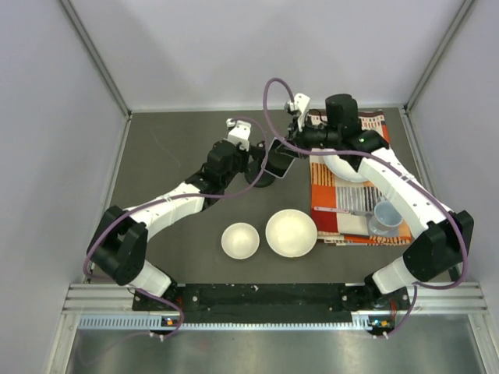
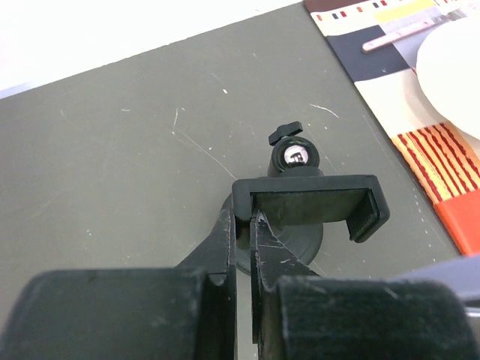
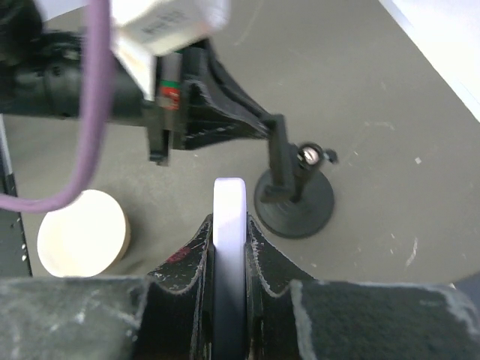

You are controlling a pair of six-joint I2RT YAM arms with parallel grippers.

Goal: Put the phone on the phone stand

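The left tool (image 2: pixel 244 222) is pinched shut on one side arm of the phone stand (image 2: pixel 307 202). The right tool (image 3: pixel 229 223) grips the phone (image 3: pixel 229 196) edge-on, just beside the stand's post and not in its cradle. Nearer the arms sit a small white bowl (image 1: pixel 240 240) and a larger bowl (image 1: pixel 291 232), both bare inside. A cup (image 1: pixel 386 216) rests on a patterned mat (image 1: pixel 331 218) to the right. The desk (image 1: pixel 179 148) is dark grey and scuffed, and the walls (image 1: pixel 234 47) are white.
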